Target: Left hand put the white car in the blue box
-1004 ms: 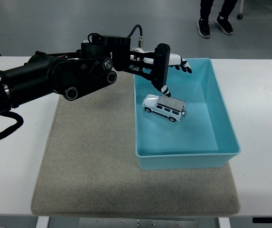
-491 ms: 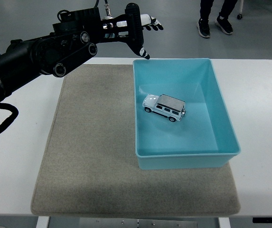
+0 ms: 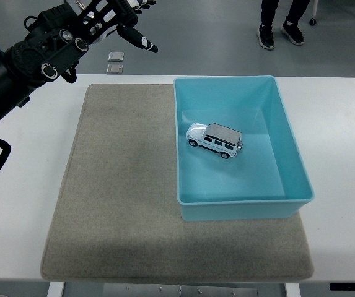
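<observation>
The white toy car (image 3: pixel 215 140) stands on its wheels on the floor of the blue box (image 3: pixel 291 162), toward the box's far left part. My left hand (image 3: pixel 129 25) is raised high at the picture's top left, well away from the box, with fingers spread and holding nothing. Part of the hand is cut off by the top edge. The right arm does not show.
The blue box sits on the right part of a grey mat (image 3: pixel 121 185) on the white table (image 3: pixel 22 185). A person's legs and shoes (image 3: pixel 280 31) show on the floor at the top.
My left hand has pulled back from over the box, rising up and to the left, empty. The car has stayed in the box.
</observation>
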